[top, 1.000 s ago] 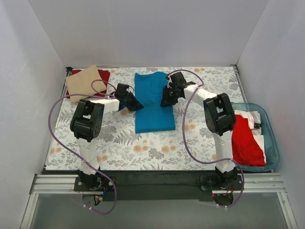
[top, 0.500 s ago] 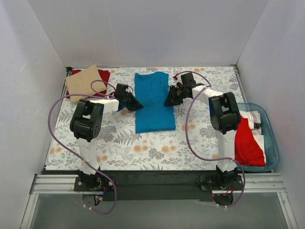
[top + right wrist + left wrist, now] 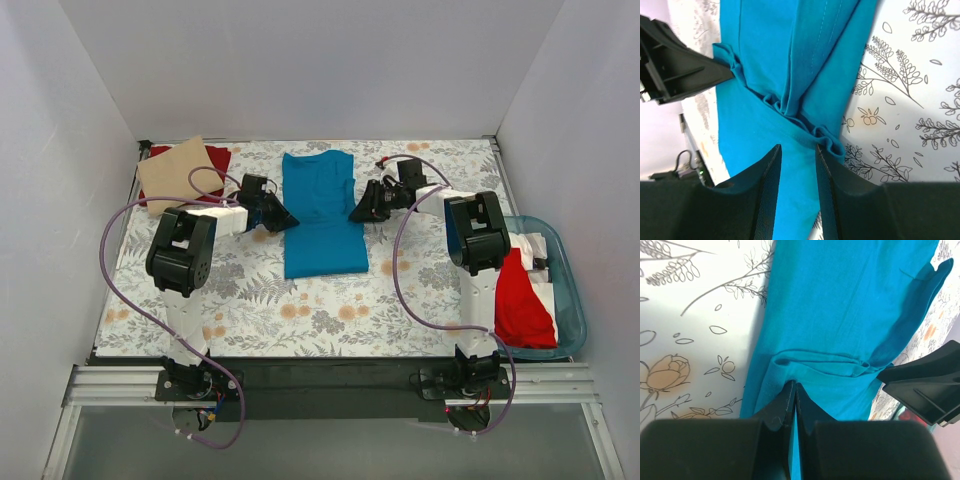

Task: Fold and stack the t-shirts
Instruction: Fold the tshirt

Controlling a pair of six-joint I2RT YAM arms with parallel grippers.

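A floral cloth (image 3: 300, 300) is spread over the table, printed with grey leaves and orange blossoms on white. A clear blue-tinted tub (image 3: 574, 300) is set just off the cloth's right edge. The cloth is enclosed on three sides by white walls (image 3: 300, 70), and a metal rail (image 3: 110, 385) is laid along its near edge.

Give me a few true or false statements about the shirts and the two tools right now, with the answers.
1. The left tool is shut on the teal shirt. True.
2. The right tool is clamped shut. False: its fingers stand apart at the shirt's other edge.
3. The tan shirt lies on a red shirt. True.
4. The tub is empty. False: a red garment lies in it.
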